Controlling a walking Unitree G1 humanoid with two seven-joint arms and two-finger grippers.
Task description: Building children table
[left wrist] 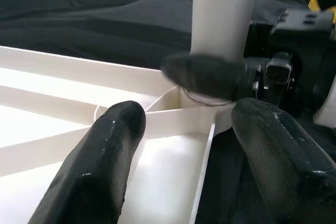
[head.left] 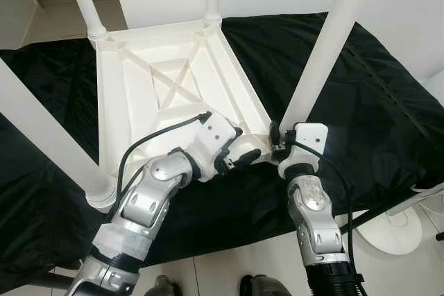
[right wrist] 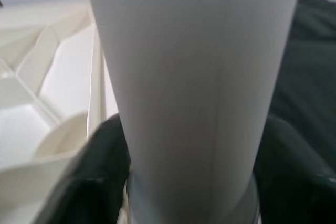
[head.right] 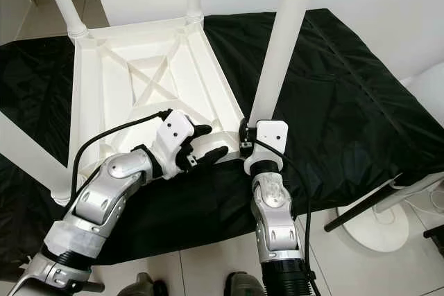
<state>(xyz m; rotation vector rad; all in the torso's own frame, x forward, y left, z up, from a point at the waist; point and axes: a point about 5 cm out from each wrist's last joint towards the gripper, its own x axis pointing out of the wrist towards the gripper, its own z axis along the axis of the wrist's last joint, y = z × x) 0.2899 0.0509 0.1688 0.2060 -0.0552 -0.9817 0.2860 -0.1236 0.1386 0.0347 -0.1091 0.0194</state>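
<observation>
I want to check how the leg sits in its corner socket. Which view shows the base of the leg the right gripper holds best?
The left wrist view: the leg meets the tabletop corner in plain sight. The right wrist view has the shaft close up, the right gripper around it. The eye views show the joint smaller, behind the grippers.

Two silver arms, black fingers, white wrist blocks.
Left gripper (head.left: pixel 239 159): long matte-black fingers, white angular housing, black cable looping off the wrist. Right gripper (head.left: pixel 276 145): same white block w/ cable; silver segmented forearms, black ribbed cuffs lower down.
</observation>
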